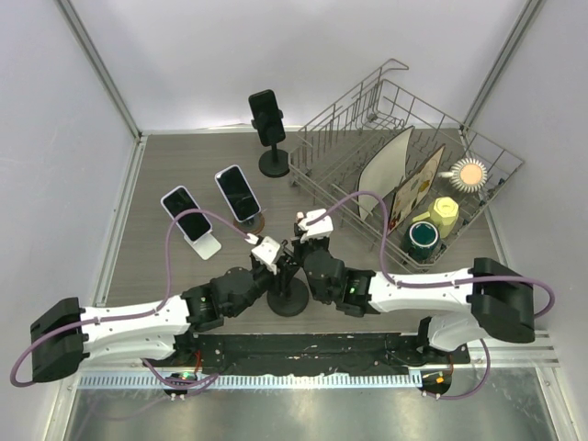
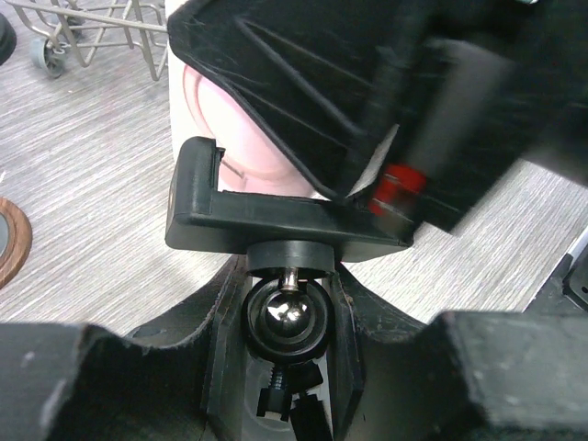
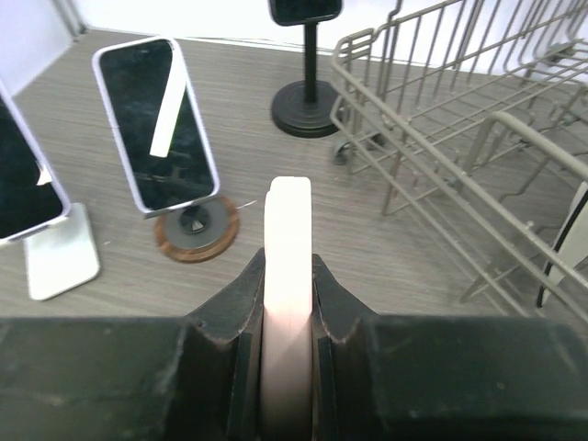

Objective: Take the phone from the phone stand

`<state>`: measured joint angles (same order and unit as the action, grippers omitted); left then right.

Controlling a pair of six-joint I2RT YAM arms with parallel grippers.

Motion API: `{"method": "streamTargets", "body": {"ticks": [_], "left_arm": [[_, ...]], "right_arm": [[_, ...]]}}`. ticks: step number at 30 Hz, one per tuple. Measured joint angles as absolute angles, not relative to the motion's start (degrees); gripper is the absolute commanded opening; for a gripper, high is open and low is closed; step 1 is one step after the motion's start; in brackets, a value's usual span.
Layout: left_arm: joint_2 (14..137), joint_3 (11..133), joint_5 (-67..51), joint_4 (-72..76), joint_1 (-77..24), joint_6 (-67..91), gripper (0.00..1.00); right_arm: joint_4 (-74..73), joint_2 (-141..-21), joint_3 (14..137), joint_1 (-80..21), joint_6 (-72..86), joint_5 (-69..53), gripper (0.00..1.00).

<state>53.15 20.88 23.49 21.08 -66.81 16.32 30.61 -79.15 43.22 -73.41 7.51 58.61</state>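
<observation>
Between my right fingers, edge-on: the pink phone (image 3: pixel 288 230). My right pincer (image 3: pixel 288 303) is clamped on its two flat faces, pads tight against it, no gap showing. The phone stands upright and rises past my fingertips.

Below and across from that grip, my left pincer (image 2: pixel 287 314) sits low on the phone stand (image 2: pixel 276 216). Its fingers flank the socket of the ball joint (image 2: pixel 285 312) and look pressed to both sides. I read that as a grip on the neck, bracing the stand.

Just above my left fingers is the stand's black cradle, with the phone's pink back directly above it. One cradle arm stands beside the phone's edge. My right pincer hides the lower edge, so I cannot say for sure that it is seated. It looks to be out of the cradle, already lifted out.

Step in hand, by my judgement: both holds are made and the pull is under way.

The next move calls for a continued straight draw of the right pincer away from the cradle, along the phone's own plane. The left should hold the neck firm so the base does not tip or drag. Twisting could catch the phone on the cradle arm.

Ahead of my right pincer, well apart, is a dark phone on a round wooden base (image 3: pixel 156 138). The wire rack (image 3: pixel 459 138) is off to the right.
</observation>
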Motion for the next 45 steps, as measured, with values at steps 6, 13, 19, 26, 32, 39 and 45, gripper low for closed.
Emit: {"method": "streamTargets", "body": {"ticks": [6,13,19,26,32,39,45], "left_arm": [[54.9,21.8,25.1,21.4,-67.8,16.1,0.0],[54.6,21.8,27.0,21.1,-67.9,17.0,0.0],[54.8,21.8,27.8,21.3,-64.9,16.2,0.0],[66.1,26.4,25.3,28.4,-54.6,11.6,0.0],[80.2,34.6,20.9,35.6,-48.4,8.9,0.0],[91.4,43.7,18.6,39.2,-46.0,6.7,0.33],[92.6,45.0,17.6,38.8,-45.6,6.2,0.78]], "right_arm": [[36.1,-83.4,43.2,-69.1,2.7,57.9,0.01],[42.1,-82.4,43.6,-67.7,-4.8,55.5,0.01],[39.0,-70.1,41.3,-67.7,-6.0,50.6,0.01],[31.1,-53.6,37.0,-67.7,-5.2,46.9,0.01],[22.0,-47.4,36.4,-67.7,-4.1,45.4,0.01],[14.8,-43.5,36.4,-67.6,-3.3,45.0,0.01],[11.5,-42.0,36.4,-67.6,-2.6,45.1,0.01]]}}
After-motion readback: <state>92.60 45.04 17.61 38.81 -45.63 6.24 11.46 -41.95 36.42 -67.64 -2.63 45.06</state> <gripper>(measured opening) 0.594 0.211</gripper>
